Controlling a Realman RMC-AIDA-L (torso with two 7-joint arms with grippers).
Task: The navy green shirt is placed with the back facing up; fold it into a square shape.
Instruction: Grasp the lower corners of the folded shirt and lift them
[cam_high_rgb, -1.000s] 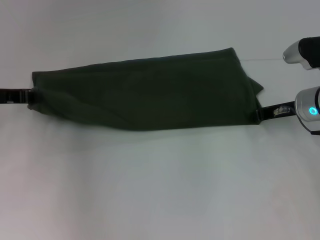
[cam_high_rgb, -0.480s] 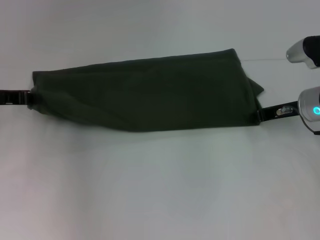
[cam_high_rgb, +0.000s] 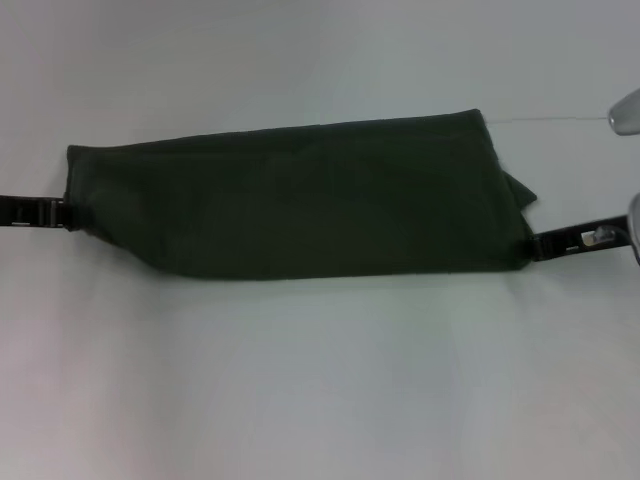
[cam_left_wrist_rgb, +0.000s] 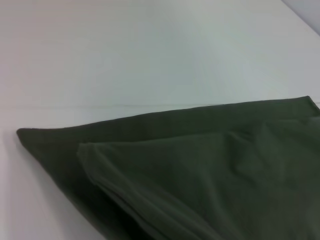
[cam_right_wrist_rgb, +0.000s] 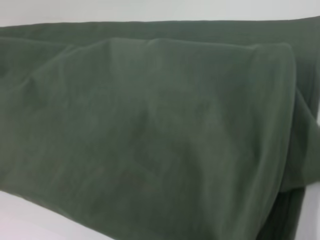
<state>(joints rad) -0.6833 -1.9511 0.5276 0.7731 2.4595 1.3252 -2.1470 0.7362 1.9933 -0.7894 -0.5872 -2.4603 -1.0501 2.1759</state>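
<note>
A large, plain dark olive-green shirt (cam_high_rgb: 300, 200) of soft matte fabric lies folded into a long band across the middle of a smooth, pale grey-white table (cam_high_rgb: 320, 380). The band runs from the left side to the right side, its far edge slanting slightly farther toward the right. A small flap of cloth pokes out at the right end.

The slim black left gripper (cam_high_rgb: 62, 211) meets the shirt's left end at the near corner, and the black right gripper (cam_high_rgb: 535, 245) meets the right end at its near corner. Each holds the fabric there, its fingers pinched on the cloth.

In the left wrist view the shirt (cam_left_wrist_rgb: 200, 175) shows a doubled layer with a rolled fold edge. In the right wrist view the cloth (cam_right_wrist_rgb: 150, 130) fills nearly everything, softly creased. A thin faint line (cam_high_rgb: 550, 120) crosses the tabletop at the far right. Nothing of the room beyond the table shows.
</note>
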